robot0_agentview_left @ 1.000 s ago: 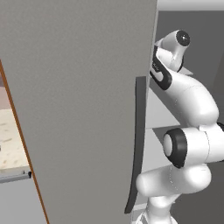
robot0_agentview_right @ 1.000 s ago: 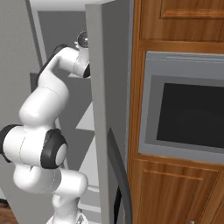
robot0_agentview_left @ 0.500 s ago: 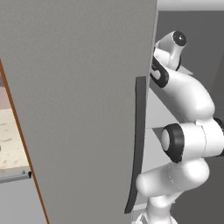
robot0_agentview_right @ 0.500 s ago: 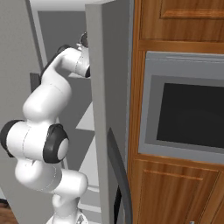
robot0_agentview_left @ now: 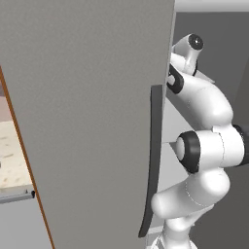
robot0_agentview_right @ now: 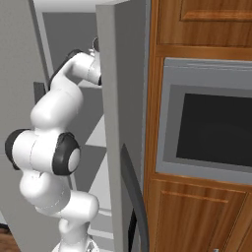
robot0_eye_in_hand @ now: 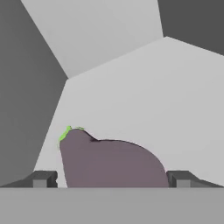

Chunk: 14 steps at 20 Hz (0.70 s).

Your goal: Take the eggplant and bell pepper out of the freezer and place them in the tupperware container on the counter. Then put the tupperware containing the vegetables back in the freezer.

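Your gripper (robot0_eye_in_hand: 111, 179) is spread wide inside the freezer (robot0_agentview_left: 92, 121), one fingertip (robot0_eye_in_hand: 43, 178) on each side of the eggplant (robot0_eye_in_hand: 111, 162). The eggplant's lying on a pale shelf (robot0_eye_in_hand: 144, 96), green stem end pointing away from you, not grabbed yet.

Eggplant (robot0_eye_in_hand: 111, 164) on freezer shelf (robot0_eye_in_hand: 144, 96)

two base views flanking the freezer (robot0_agentview_left: 87, 112) door from behind; hand view close over its shelf (robot0_eye_in_hand: 144, 96)
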Tool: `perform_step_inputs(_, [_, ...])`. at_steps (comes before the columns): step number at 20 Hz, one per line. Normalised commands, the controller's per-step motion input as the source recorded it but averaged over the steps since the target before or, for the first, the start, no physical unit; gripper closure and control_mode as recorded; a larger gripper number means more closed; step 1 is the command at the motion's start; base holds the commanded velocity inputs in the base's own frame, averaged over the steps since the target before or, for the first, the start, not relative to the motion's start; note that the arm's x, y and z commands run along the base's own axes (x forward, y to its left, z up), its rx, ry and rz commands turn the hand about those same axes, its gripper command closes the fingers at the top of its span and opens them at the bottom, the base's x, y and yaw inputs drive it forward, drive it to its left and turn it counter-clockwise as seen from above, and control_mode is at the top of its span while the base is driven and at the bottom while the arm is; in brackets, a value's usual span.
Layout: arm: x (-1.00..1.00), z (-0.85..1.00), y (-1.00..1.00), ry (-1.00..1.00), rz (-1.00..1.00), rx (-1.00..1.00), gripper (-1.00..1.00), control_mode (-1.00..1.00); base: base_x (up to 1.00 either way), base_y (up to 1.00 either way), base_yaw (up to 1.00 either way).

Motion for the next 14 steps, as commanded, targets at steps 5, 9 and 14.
perform_step_inputs(5, [0.24,-0.11,0.00,0.02,0.00,0.00,-1.00,-1.00,0.00,0.00,0.00])
perform_step_inputs(9, [0.14,-0.21,0.00,0.04,0.00,0.00,-1.00,-1.00,0.00,0.00,0.00])
perform_step_inputs(14, [0.18,-0.30,0.00,0.06,0.00,0.00,-1.00,-1.00,0.00,0.00,0.00])
